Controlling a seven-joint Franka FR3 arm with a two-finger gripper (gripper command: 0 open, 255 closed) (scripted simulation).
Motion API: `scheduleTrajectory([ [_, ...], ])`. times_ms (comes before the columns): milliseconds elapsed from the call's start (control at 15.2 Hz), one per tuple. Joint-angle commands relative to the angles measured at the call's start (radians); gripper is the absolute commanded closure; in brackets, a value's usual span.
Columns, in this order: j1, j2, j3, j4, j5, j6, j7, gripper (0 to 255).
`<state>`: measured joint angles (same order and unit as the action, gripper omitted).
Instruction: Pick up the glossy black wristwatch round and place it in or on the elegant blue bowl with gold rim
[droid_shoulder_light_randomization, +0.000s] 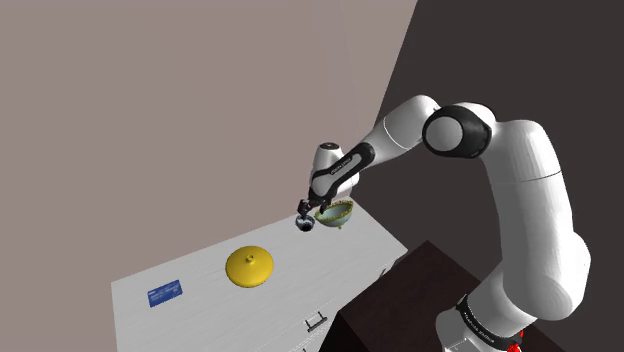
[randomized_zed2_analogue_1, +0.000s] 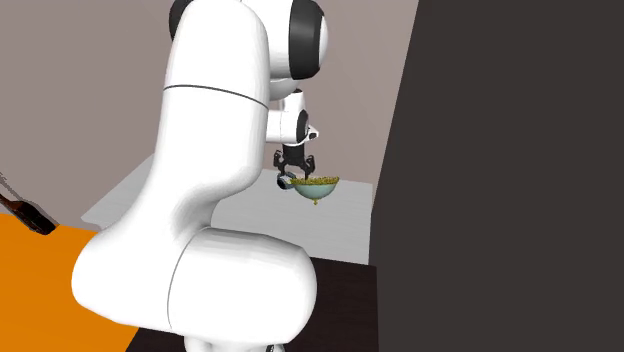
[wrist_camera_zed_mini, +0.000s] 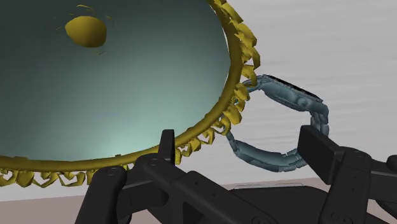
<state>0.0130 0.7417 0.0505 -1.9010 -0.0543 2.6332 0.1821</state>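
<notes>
Pincer (wrist_camera_zed_mini: 242, 141) released, straddling the watch (wrist_camera_zed_mini: 283, 95), which sits just outside the bowl (wrist_camera_zed_mini: 127, 114), touching its rim, at the worktop's (droid_shoulder_light_randomization: 330, 262) far corner. We judge grasping pending: close clear of the rim, then lift over.

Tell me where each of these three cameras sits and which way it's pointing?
Shoulder view: beside the dark stand, looking down over the white table; the white arm reaches up-left to the black tool.
Second exterior view: behind the arm, facing the table past its bulky lower links.
Wrist view: on the hand, facing the grey-blue link-band wristwatch between two black fingers.
Shared: all three show the teal, gold-rimmed bowl.
</notes>
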Motion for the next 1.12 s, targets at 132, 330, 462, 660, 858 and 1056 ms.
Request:
scheduleTrajectory([
  [132, -0.015, 0.049, 0.008, 0.011, -0.022, 0.015, 0.004, 0],
  [330, -0.025, 0.049, 0.017, 0.011, -0.036, 0.015, 0.013, 0],
  [462, -0.032, 0.050, 0.023, 0.011, -0.045, 0.014, 0.019, 0],
  [660, -0.041, 0.026, 0.026, -0.002, -0.043, 0.004, 0.010, 255],
  [858, -0.039, 0.039, 0.025, 0.013, -0.043, 0.002, 0.011, 255],
  [1056, -0.049, 0.043, 0.025, 0.011, -0.043, 0.009, 0.001, 255],
])
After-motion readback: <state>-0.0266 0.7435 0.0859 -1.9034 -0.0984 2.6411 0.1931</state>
